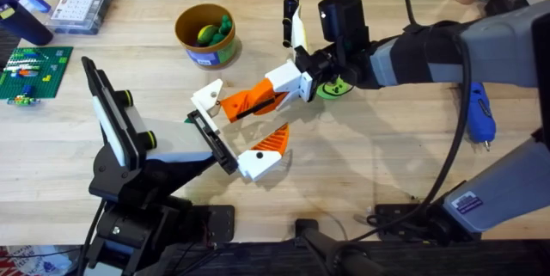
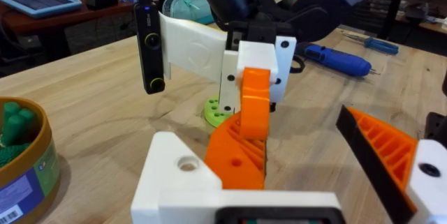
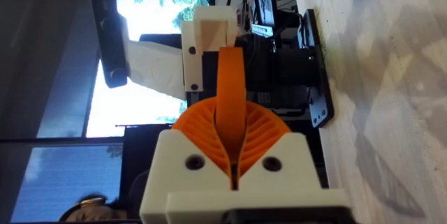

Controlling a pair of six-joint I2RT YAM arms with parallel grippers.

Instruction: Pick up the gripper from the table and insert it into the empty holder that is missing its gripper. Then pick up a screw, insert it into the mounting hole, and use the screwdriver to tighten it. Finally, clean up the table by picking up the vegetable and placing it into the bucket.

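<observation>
Seeing the right gripper (image 1: 279,95) clamped shut on the gripper (image 1: 249,102), near the middle of the table. From the right wrist, both orange ribbed pads (image 3: 202,123) press the orange finger (image 3: 229,88) from either side, with the left gripper's empty white holder beyond it.

We read the part as angled toward the left arm. Its orange end sits at the holder, the white block at the far end of that arm's black bar. We cannot tell if it is seated or just touching.

The left gripper (image 1: 249,134) stands wide open and grips nothing. Its one mounted finger, the white block with orange wedge (image 1: 262,156), sits at the near end of the bar. In the left wrist view the left gripper's own empty white holder (image 2: 181,175) is right up against the camera, with the held part's orange body (image 2: 255,102) rising to the right gripper's white fingers (image 2: 260,60).

A light green round piece with holes lies on the table just behind the right gripper, partly covered by the arm; the left wrist also sees it (image 2: 215,110).

The bucket (image 1: 210,52) stands farther back to the left, with green and yellow pieces inside.

The screwdriver (image 1: 479,114) lies flat at the right side, well apart from both grippers.
</observation>
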